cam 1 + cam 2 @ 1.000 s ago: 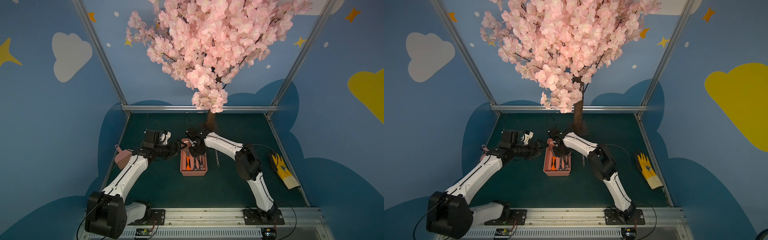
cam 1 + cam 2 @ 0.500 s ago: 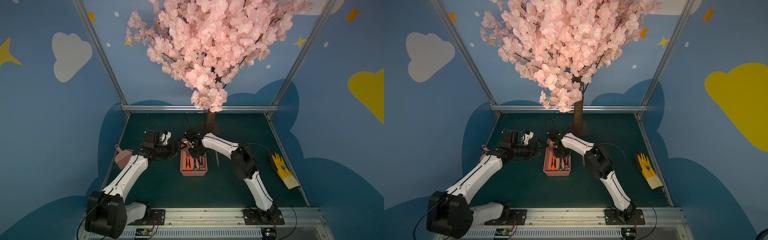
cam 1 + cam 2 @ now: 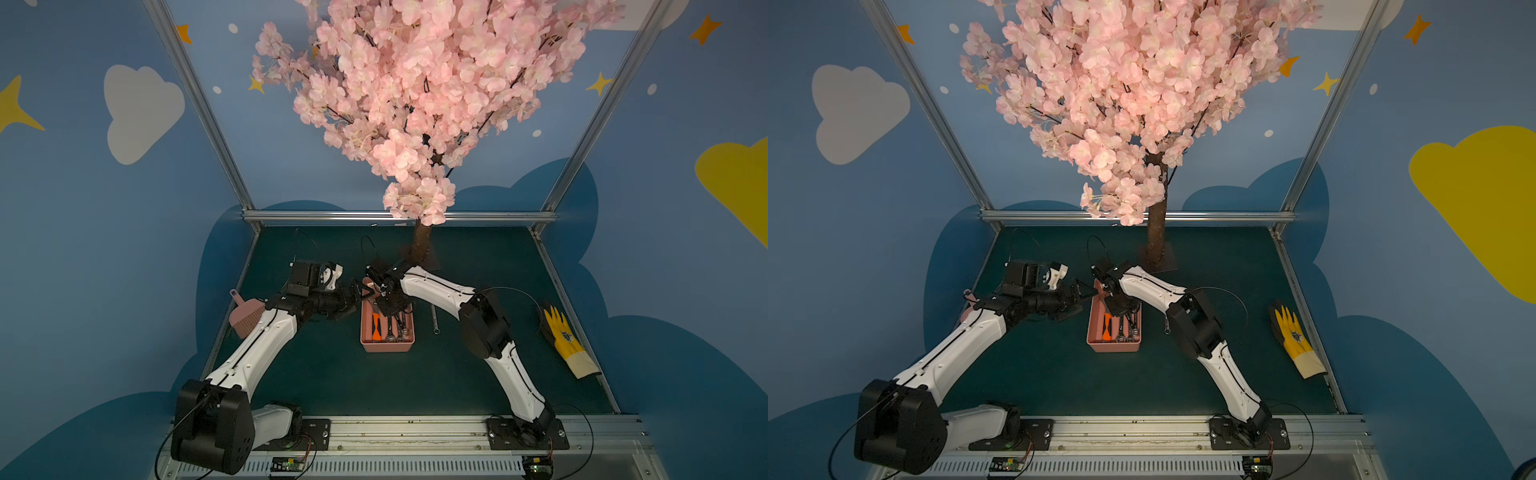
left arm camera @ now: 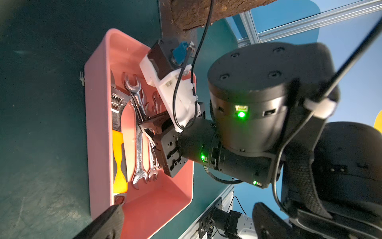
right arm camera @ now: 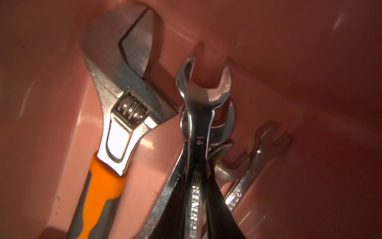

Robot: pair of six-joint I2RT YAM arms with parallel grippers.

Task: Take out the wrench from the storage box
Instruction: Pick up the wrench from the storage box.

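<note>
The salmon-pink storage box (image 3: 386,347) (image 3: 1113,347) sits mid-table with several chrome wrenches in it. My right gripper (image 3: 387,306) (image 3: 1121,309) (image 4: 145,124) reaches down into its far end. In the right wrist view the right gripper (image 5: 198,178) is shut on the shank of an open-end wrench (image 5: 199,144) (image 4: 136,97) marked 14. Beside that lies an adjustable wrench (image 5: 124,99) (image 4: 117,144) with an orange handle. My left gripper (image 3: 358,298) (image 3: 1086,299) (image 4: 188,209) stands open at the box's far left corner, gripping nothing.
A ribbed pink dustpan (image 3: 245,318) lies under the left arm. A yellow glove (image 3: 565,340) lies at the right edge. The tree trunk (image 3: 422,245) stands just behind the box. A slim metal tool (image 3: 434,320) lies on the mat right of the box.
The right gripper's fingers have closed onto the wrench inside the box, and the right elbow has shifted slightly left. The left arm has not moved.
</note>
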